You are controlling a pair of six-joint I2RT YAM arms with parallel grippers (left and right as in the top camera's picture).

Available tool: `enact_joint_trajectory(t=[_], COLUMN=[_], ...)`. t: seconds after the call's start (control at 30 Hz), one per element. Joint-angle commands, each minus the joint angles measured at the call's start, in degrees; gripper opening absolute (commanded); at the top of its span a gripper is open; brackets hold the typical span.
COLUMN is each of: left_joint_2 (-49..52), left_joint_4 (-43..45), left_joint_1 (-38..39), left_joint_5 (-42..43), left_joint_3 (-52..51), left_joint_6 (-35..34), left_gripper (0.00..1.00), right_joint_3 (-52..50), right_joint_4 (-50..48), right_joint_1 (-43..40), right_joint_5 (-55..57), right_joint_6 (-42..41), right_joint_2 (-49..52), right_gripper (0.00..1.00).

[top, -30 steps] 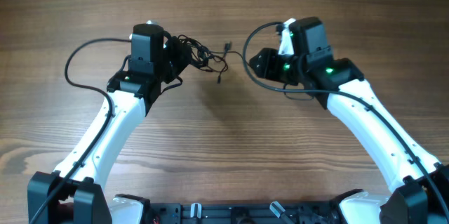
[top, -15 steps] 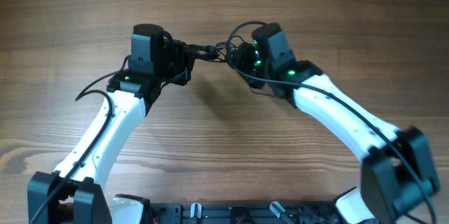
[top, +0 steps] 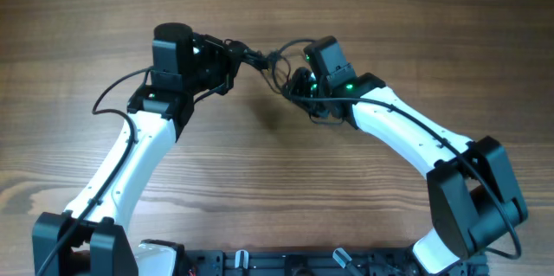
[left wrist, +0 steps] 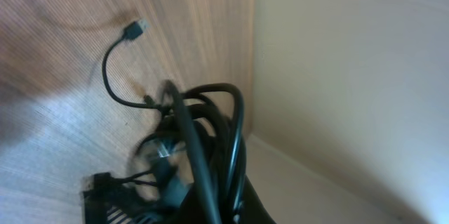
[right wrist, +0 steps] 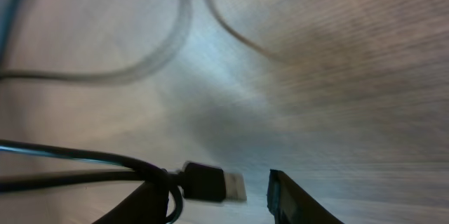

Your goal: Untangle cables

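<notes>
Stretching as one knotted bundle above the far middle of the table [top: 277, 181], the cables [top: 260, 54] run from the left pincer [top: 230, 54], which is closed tight on the knot. A second ago the right pincer [top: 293, 79] stood well off to the right. It has since swung in, jaws apart, with one plug [right wrist: 210, 182] between them, unclamped. That likely sets up a pull. One bundle, its strands too tangled to count; a second plug [left wrist: 137, 27] trails free; two pincers.

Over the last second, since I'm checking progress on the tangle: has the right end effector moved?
Yes. Relative to the black base rail, the right end effector swung inward toward the cables.
</notes>
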State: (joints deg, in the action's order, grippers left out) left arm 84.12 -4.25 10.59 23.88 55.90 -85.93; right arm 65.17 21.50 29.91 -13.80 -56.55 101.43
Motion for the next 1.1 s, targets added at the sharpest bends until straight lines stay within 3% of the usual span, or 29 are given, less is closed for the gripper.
enact_joint_trajectory(t=[0.0, 0.2, 0.37, 0.57, 0.67, 0.77, 0.83, 0.9, 1.07], left_joint_2=[-0.3, -0.3, -0.3, -0.3, -0.3, -0.3, -0.3, -0.3, -0.3], left_joint_4=[3.0, 3.7, 6.4, 4.9, 4.0, 1.9, 1.2, 1.2, 1.0], left_joint_1=[-3.5, -4.8, -4.7, -4.7, -4.7, -4.7, -4.7, -4.7, -2.2], left_joint_5=[0.4, 1.6, 5.3, 5.3, 5.2, 2.2, -1.1, -1.4, -1.4], left_joint_3=[0.7, 0.7, 0.7, 0.7, 0.7, 0.7, 0.7, 0.7, 0.7], left_joint_6=[3.5, 4.8, 9.6, 10.3, 17.2, 18.2, 18.3, 19.2, 21.4], left_gripper=[0.04, 0.04, 0.04, 0.04, 0.04, 0.04, 0.04, 0.04, 0.04], right_joint_3=[0.0, 0.0, 0.0, 0.0, 0.0, 0.0, 0.0, 0.0, 0.0], right_joint_4=[8.8, 13.8, 15.9, 1.8, -7.4, -12.7, -11.3, -11.4, -13.6], right_joint_1=[-0.3, -1.7, -4.8, -5.6, -5.6, -5.6, -5.6, -5.6, -4.5], right_joint_5=[-1.5, -0.4, 0.7, -24.9, -31.0, -37.2, -37.6, -36.7, -24.8], right_joint_6=[14.8, 22.2, 22.4, 23.9, 13.2, 4.4, -0.2, -4.5, -15.9], right_joint_2=[1.5, 1.5, 1.5, 1.5, 1.5, 1.5, 1.5, 1.5, 1.5], right_gripper=[0.42, 0.4, 0.4, 0.54, 0.55, 0.56, 0.79, 0.85, 0.79])
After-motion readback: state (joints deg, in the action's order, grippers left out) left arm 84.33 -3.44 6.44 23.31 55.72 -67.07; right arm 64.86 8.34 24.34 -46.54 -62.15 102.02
